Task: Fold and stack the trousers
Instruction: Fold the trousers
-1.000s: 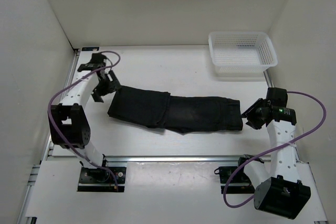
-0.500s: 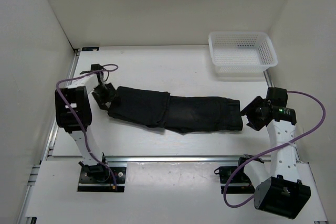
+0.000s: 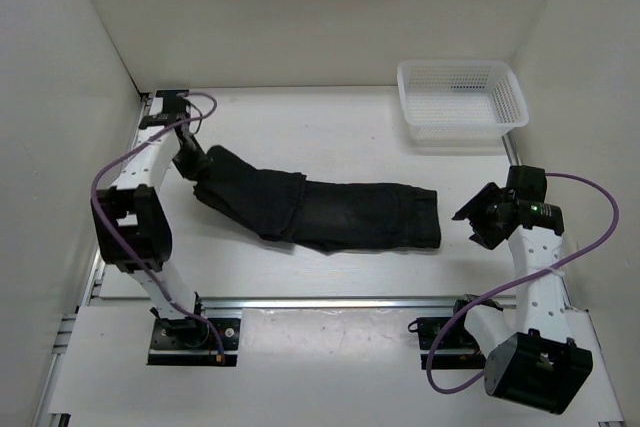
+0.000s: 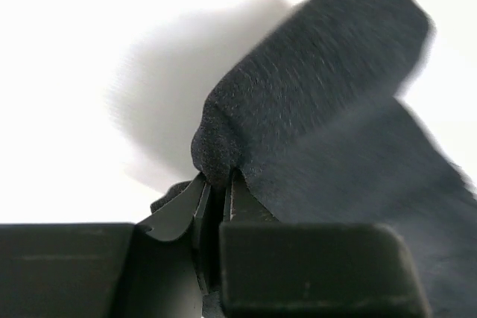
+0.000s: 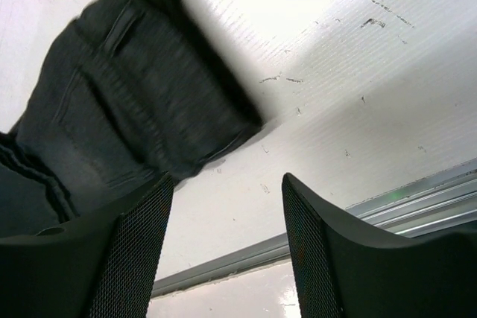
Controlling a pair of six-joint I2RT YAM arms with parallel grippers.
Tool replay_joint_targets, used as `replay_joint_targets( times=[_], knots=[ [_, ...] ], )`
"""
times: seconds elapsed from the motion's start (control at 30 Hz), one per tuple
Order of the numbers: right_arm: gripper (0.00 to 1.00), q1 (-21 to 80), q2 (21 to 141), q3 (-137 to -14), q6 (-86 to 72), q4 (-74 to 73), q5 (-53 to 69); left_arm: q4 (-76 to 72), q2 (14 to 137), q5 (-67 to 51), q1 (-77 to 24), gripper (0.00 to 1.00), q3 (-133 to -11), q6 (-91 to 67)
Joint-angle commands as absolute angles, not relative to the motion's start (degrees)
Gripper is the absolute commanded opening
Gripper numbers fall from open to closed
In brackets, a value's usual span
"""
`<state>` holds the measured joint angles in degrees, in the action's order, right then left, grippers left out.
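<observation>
Trousers (image 3: 340, 214) lie on desk (image 3: 330, 137); left end effector (image 3: 198, 170) pinches their end; right end effector (image 3: 468, 215) gapes empty beside them.

A white rectangular plastic mesh basket (image 3: 462, 127) sits upright at the far right corner of the flat white desk (image 3: 330, 132). Its long side runs left to right, and it lies close to the right wall. Plain white panel walls (image 3: 300, 7) close the desk in on 3 sides: left, back and right. A silver aluminium rail (image 3: 330, 300) runs along the near edge of the desk, and a 2nd rail (image 3: 135, 142) goes up its left edge. In the right wrist view the desk surface carries a few small dark scuff marks (image 5: 277, 78) and fine scratches.
</observation>
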<state>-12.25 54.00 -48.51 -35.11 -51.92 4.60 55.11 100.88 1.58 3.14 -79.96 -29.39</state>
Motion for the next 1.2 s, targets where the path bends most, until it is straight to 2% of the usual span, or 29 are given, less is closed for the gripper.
replay_joint_targets(
  times=[0.0, 0.27, 0.4, 0.53, 0.73, 1.0, 1.03, 1.07, 1.1, 1.13, 1.17],
  knots=[
    [0.65, -12.4, 54.4, -49.8, -34.0, -51.1, 5.4, 60.0, 91.2, 8.5, -2.4, 0.11, -90.1, -30.6],
    [0.65, -12.4, 53.9, -49.8, -34.0, -51.1, 6.0, 66.1, 89.1, 10.9, -9.5, 0.11, -102.9, -32.1],
    [0.65, -12.4, 53.9, -49.8, -34.0, -51.1, 6.0, 66.1, 89.1, 9.4, -18.3, 0.11, -105.5, -35.7],
    [0.67, -12.4, 53.9, -50.4, -34.0, -51.1, 6.5, 65.5, 93.2, 12.4, -31.1, 0.11, -107.6, -41.4],
    [0.67, -12.4, 53.3, -50.4, -33.5, -52.1, 5.9, 66.8, 102.0, 16.3, -43.5, 0.11, -115.6, -47.5],
    [0.67, -12.4, 52.2, -50.4, -33.5, -52.7, 5.4, 66.8, 110.7, 16.9, -50.4, 0.11, -124.0, -52.6],
    [0.67, -12.4, 52.2, -50.4, -33.5, -52.7, 5.4, 65.0, 112.1, 16.1, -51.2, 0.13, -124.6, -52.6],
    [0.67, -12.4, 52.2, -50.4, -33.5, -52.7, 4.8, 63.3, 112.8, 11.8, -52.7, 0.23, -124.6, -51.2],
    [0.67, -12.4, 52.2, -50.4, -33.5, -52.7, 4.7, 60.1, 113.3, 6.6, -53.3, 0.62, -124.6, -48.0],
    [0.67, -12.4, 52.2, -50.4, -33.5, -52.7, 4.7, 54.9, 115.0, 0.2, -53.3, 0.77, -124.6, -45.0],
    [0.67, -12.4, 52.2, -49.8, -33.5, -52.7, 4.7, 54.8, 116.5, -4.9, -54.0, 0.86, -125.3, -43.0]
  ],
)
